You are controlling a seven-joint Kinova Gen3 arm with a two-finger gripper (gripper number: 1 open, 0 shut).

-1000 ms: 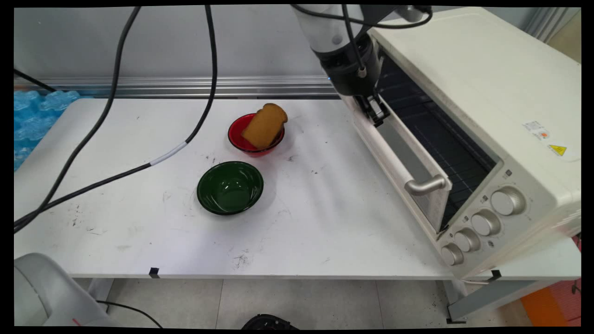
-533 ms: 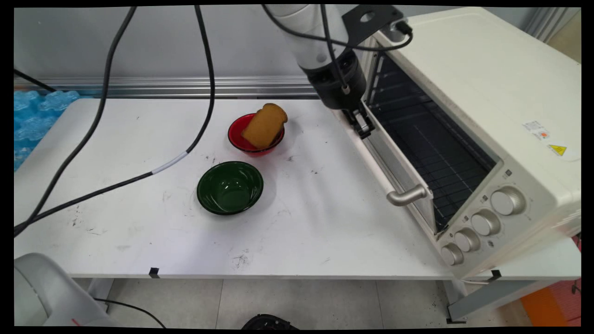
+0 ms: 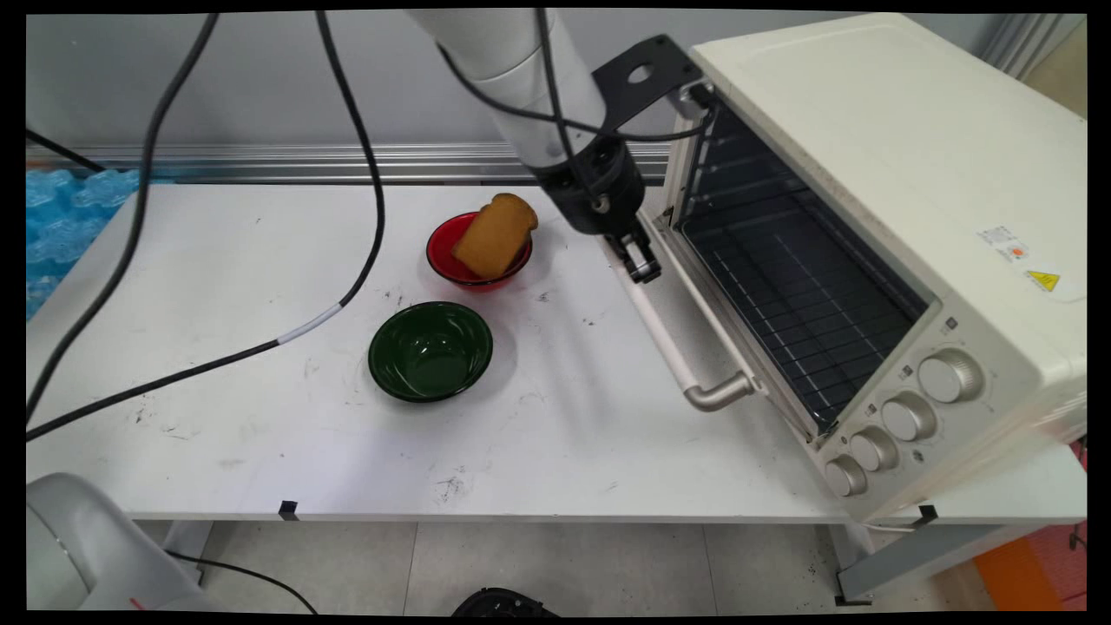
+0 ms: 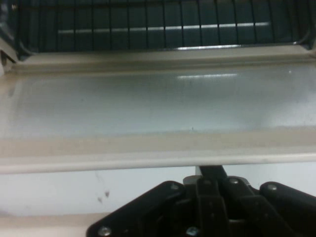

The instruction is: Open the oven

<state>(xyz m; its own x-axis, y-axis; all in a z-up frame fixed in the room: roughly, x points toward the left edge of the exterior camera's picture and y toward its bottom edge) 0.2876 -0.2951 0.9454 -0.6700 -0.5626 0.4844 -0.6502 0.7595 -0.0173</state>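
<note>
On white table (image 3: 260,417), open toaster oven (image 3: 868,217)

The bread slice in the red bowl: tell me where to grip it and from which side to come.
Grip the bread slice across its thin faces near the rounded top crust, coming from above. It leans tilted in the red bowl with its upper end past the rim, so that end is probably freest; the lower end sits inside the bowl. The green bowl stands apart, nearer the camera.
</note>
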